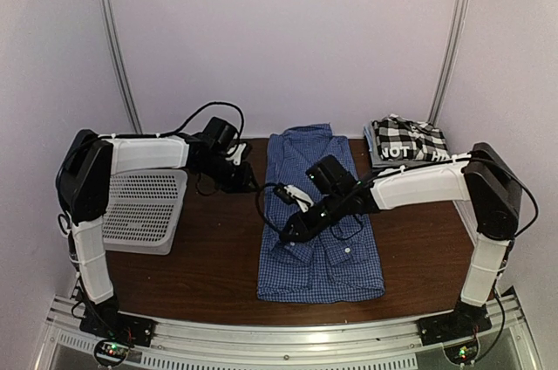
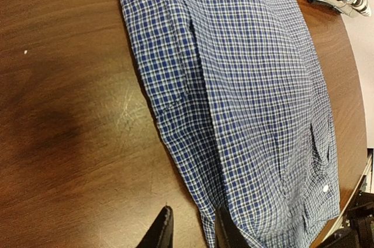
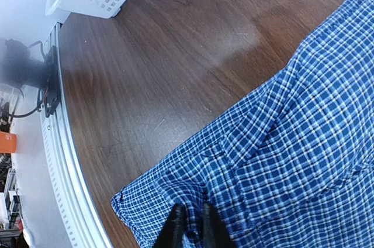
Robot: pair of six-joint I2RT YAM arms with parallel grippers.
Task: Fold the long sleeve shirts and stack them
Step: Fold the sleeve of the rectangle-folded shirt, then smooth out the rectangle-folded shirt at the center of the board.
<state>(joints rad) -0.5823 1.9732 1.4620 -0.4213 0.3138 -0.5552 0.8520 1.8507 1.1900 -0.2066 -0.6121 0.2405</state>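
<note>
Showing the task partway: the black-and-white shirt (image 1: 408, 143) is lying folded at the far right corner, while the blue shirt (image 1: 349, 265) is lying lengthwise mid-table, sleeves tucked in, awaiting crosswise folds and stacking. The overhead view is giving the whole layout; the wrist views are revealing fingers: right gripper (image 3: 191, 227) nearly closed on blue cloth, grip uncertain; left gripper (image 2: 193, 231) parted, empty, beside the shirt's edge

Your work surface is a dark brown wooden table (image 1: 218, 256). At the table's left edge you'll see a white mesh plastic basket (image 1: 144, 206). A silver metal rail (image 1: 288, 335) runs along the table's near edge. Behind its far left corner stands a slim metal upright (image 1: 118, 47), and a second upright (image 1: 453, 38) stands behind the far right corner, both against a pale lilac wall (image 1: 288, 30).
</note>
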